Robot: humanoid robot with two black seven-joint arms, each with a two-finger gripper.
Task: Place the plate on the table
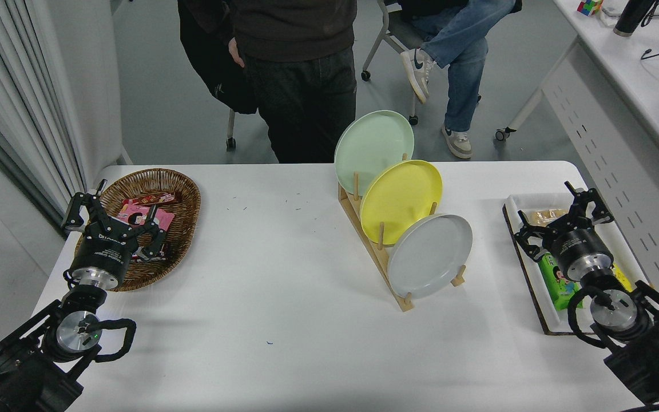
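Observation:
The light-grey plate stands on edge in the front slot of a wooden rack on the white table. Behind it in the same rack lean a yellow plate and a pale green plate. My right gripper hovers open over the tray at the right, well to the right of the grey plate, holding nothing. My left gripper is parked open over the basket at the left.
A wicker basket with snack packets sits at the left. A white tray with snacks lies at the right edge. A person in dark clothes stands at the far side; another sits on a chair behind.

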